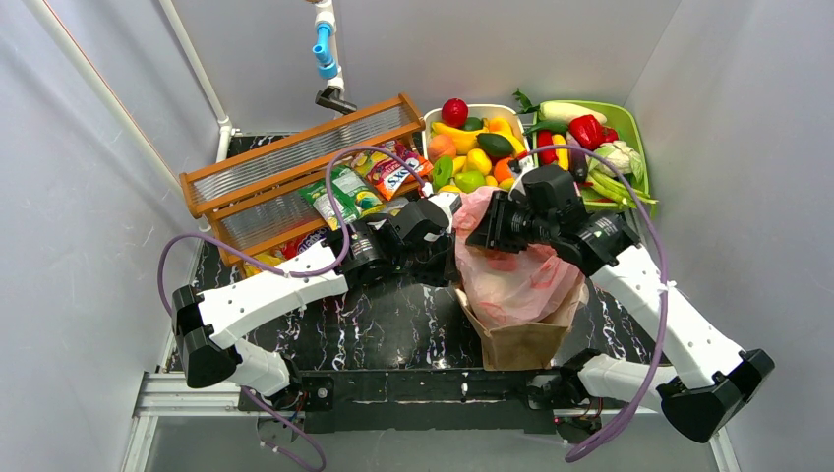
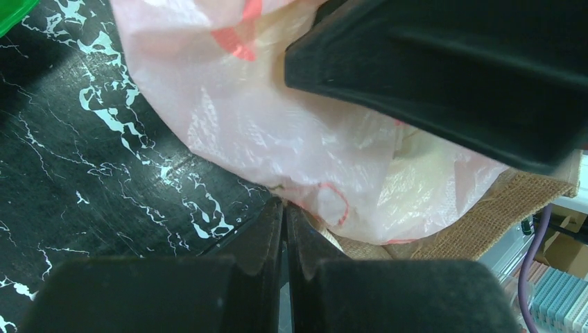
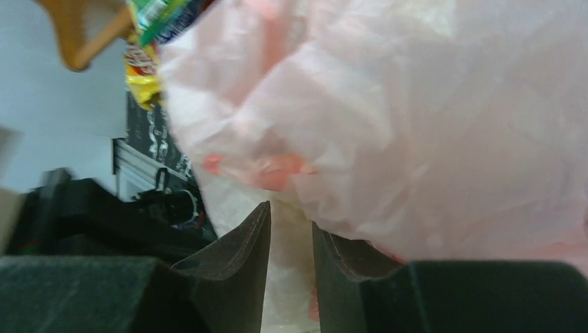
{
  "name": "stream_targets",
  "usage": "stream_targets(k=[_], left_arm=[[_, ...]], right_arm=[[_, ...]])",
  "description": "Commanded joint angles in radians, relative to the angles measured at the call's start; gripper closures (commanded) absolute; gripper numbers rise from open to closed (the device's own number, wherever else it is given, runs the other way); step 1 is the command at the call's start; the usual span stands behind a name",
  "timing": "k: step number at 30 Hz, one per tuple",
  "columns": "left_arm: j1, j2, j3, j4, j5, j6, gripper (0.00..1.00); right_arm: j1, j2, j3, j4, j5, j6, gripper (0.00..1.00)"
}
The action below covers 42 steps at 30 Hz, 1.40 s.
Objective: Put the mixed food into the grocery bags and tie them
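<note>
The pink plastic bag sits bulging inside the open brown paper bag at the table's front centre. My left gripper is at the bag's upper left. In the left wrist view its fingers are pressed together with the tips at a fold of the pink film, above the brown bag's rim. My right gripper is over the bag's top. In the right wrist view it is nearly closed with pink film between the jaws. The bag's contents are hidden.
A white basket of toy fruit and a green tray of vegetables stand at the back right. A wooden rack lies at the back left with snack packets beside it. White walls close in at the left, right and back.
</note>
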Motion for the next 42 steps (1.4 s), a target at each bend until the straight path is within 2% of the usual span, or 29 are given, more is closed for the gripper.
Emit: stream_targets(k=[1,11,22,28,32,37,42], left_arm=[[-0.007,-0.034,0.019,0.032,-0.002,0.015,1.00],[-0.007,-0.046,0.037,0.016,-0.008,0.022,1.00],[-0.007,-0.047,0.097,-0.017,-0.014,0.025,1.00],[-0.007,-0.041,0.125,-0.027,-0.014,0.027,1.00],[-0.007,-0.028,0.144,-0.046,-0.024,0.021,0.99],[-0.007,-0.020,0.169,-0.068,-0.035,0.018,0.74],[-0.007,-0.020,0.206,-0.089,-0.057,0.043,0.38]], right_arm=[[0.004,-0.013,-0.084,0.021,0.048,0.003,0.64],[0.004,-0.054,-0.283,0.013,0.115,-0.011,0.65],[0.004,0.021,-0.371,-0.046,0.275,-0.064,0.65],[0.004,0.008,-0.325,-0.113,0.325,-0.099,0.64],[0.004,-0.043,-0.242,-0.120,0.223,-0.148,0.59],[0.004,-0.094,-0.110,-0.113,0.090,-0.185,0.38],[0.004,-0.090,0.032,-0.154,0.013,-0.222,0.33]])
